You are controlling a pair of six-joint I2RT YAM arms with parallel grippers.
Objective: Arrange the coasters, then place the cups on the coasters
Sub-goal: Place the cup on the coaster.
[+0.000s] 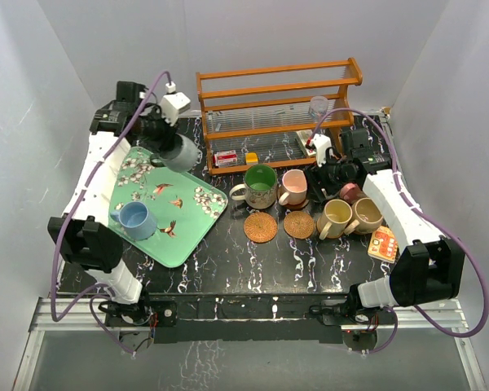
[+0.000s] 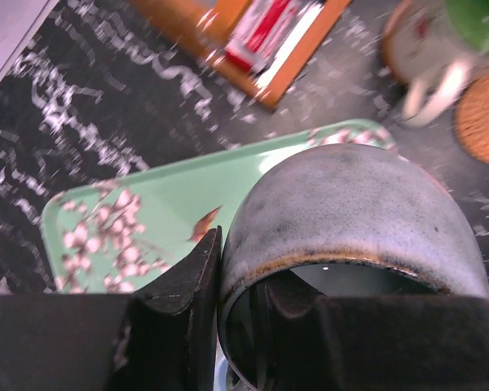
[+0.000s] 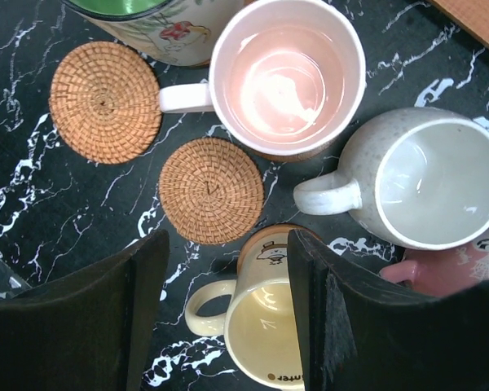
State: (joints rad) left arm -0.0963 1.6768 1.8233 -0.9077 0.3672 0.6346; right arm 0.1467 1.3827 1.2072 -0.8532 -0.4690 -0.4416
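Right now you are in the cup-placing step. Your left end effector (image 2: 238, 301) is narrow, pinched on the wall of the grey mug (image 2: 350, 204) with one finger inside the rim and one outside. The mug hangs tilted over the far corner of the green tray (image 2: 138, 212), on the left of the scene, and appears to be clear of it.

Your right end effector (image 3: 226, 265) stands wide and holds nothing. It hovers above the yellow mug (image 3: 265, 334) in the cluster of mugs on the right.

Two coasters lie bare in the middle. The left woven coaster (image 1: 261, 226) is just near of the green mug (image 1: 261, 183), and the right woven coaster (image 1: 298, 224) is just near of the pink mug (image 1: 293, 187).

Your next move, as I judge it, is to carry the grey mug right and nearer, past the green mug. Level it, lower it onto the left woven coaster and only then spread the fingers. Watch that the inner finger does not drag the rim as it leaves. The blue mug (image 1: 134, 220) waits on the tray.

You are working on a black tabletop (image 1: 228, 261) veined with white. It is glossy and probably slippery under ceramic. A wooden rack (image 1: 277, 85) stands along the far edge, and plain white walls (image 1: 33, 81) close the space on three sides.
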